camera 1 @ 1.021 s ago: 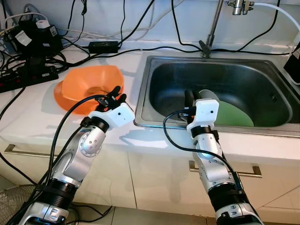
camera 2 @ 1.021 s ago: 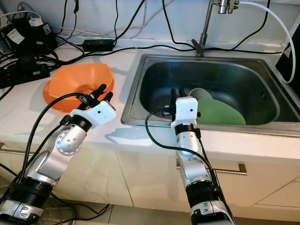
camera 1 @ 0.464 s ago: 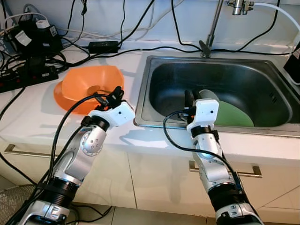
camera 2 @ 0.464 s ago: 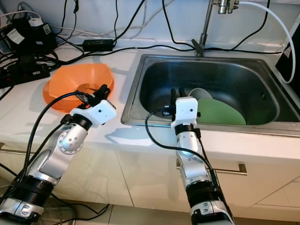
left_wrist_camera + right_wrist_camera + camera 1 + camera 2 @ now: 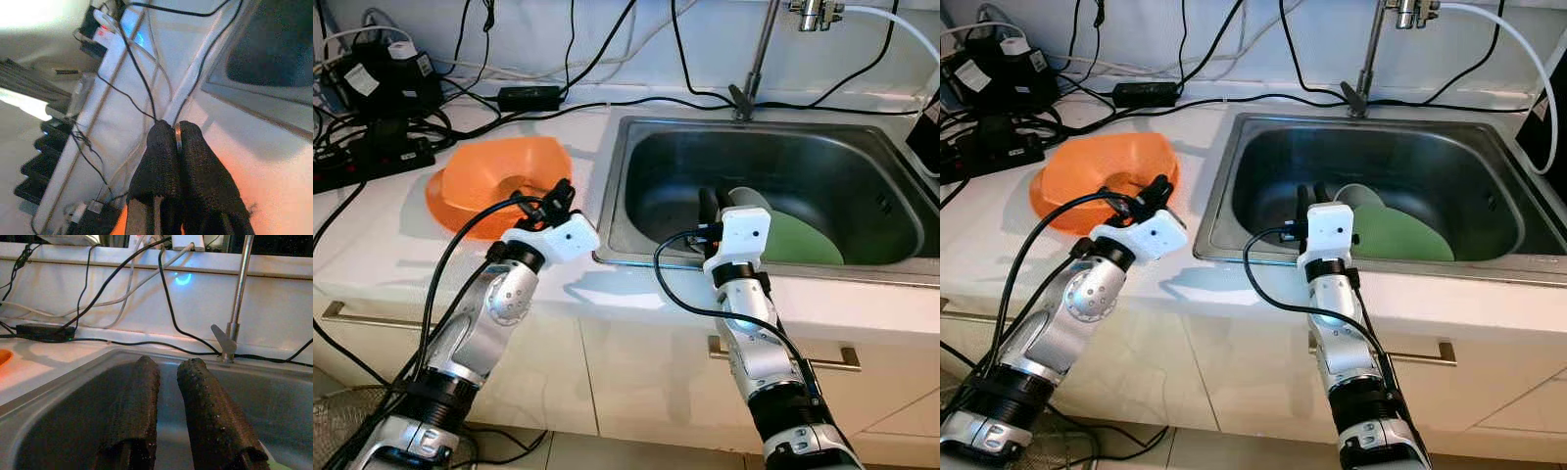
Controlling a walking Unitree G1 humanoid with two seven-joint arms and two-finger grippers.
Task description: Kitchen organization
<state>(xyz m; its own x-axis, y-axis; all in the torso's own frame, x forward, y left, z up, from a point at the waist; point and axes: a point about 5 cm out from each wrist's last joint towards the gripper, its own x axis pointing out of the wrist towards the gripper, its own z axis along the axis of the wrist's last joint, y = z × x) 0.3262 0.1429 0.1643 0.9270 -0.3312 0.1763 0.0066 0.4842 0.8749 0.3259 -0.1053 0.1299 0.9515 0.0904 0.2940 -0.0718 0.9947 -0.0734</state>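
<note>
An orange bowl (image 5: 489, 176) sits on the white counter, left of the sink. My left gripper (image 5: 560, 190) hovers at the bowl's right rim, and in the left wrist view its fingers (image 5: 164, 147) are pressed together, shut on something thin. A green plate (image 5: 803, 240) lies in the steel sink (image 5: 626, 147), with a pale grey cup (image 5: 751, 199) beside it. My right gripper (image 5: 714, 201) reaches over the sink's front edge, just left of the cup. Its fingers (image 5: 142, 396) stand slightly apart with nothing between them.
The faucet (image 5: 756, 59) rises behind the sink. Black power strips and adapters (image 5: 377, 108) with many cables crowd the back left of the counter. A black cable (image 5: 636, 101) runs along the sink's back edge. Drawer handles (image 5: 847, 357) sit below the counter front.
My left gripper has barely moved at the bowl's rim and its fingers have drawn together. The right arm has not moved.
</note>
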